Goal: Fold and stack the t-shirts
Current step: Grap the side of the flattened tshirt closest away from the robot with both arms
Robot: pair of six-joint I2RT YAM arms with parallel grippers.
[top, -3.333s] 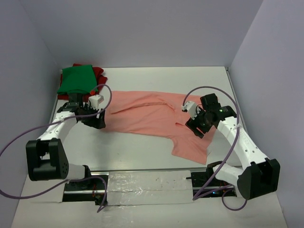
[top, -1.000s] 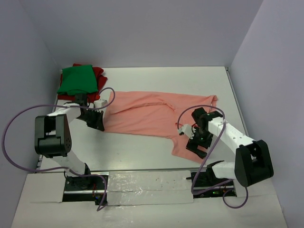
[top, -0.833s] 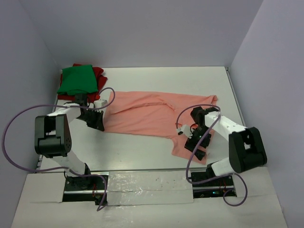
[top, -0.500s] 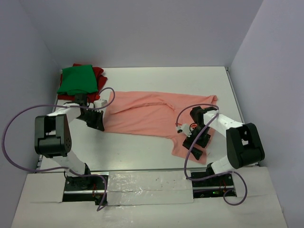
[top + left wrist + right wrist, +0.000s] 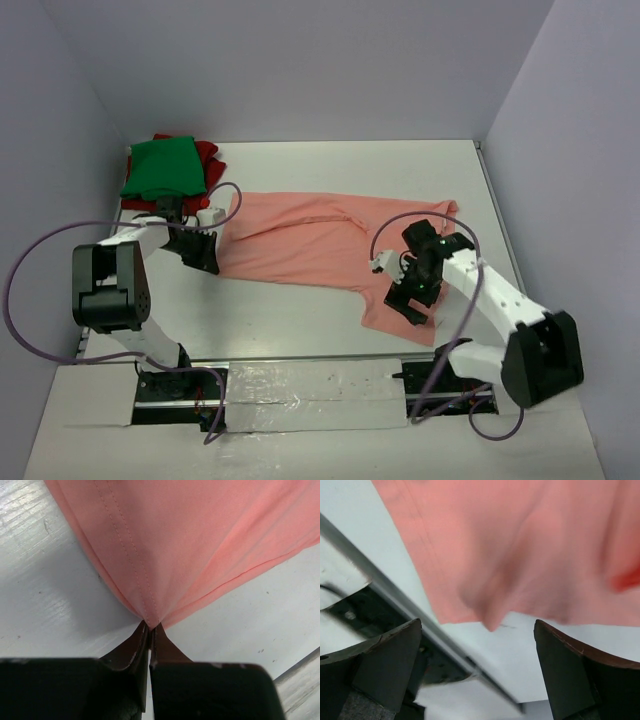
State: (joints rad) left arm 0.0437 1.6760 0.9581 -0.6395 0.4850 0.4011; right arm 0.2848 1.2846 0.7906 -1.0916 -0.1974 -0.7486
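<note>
From above, hold the pink shirt (image 5: pixel 310 240), spread across the middle, by its 9 o'clock edge in the pinched left gripper (image 5: pixel 207 260); at the left wrist, clamp the hem squarely; at the right wrist, lift the wide-open right gripper (image 5: pixel 477 625) away from the 5 o'clock corner.

The left arm (image 5: pixel 140 236) lies low beside the left edge of the table (image 5: pixel 300 312); the left gripper (image 5: pixel 149 629) is pinched tight on a fold of the salmon-pink t-shirt (image 5: pixel 190 540); the right arm (image 5: pixel 492 300) bends in from the near right corner; the right gripper (image 5: pixel 476 626) points down, fingers spread wide.
</note>
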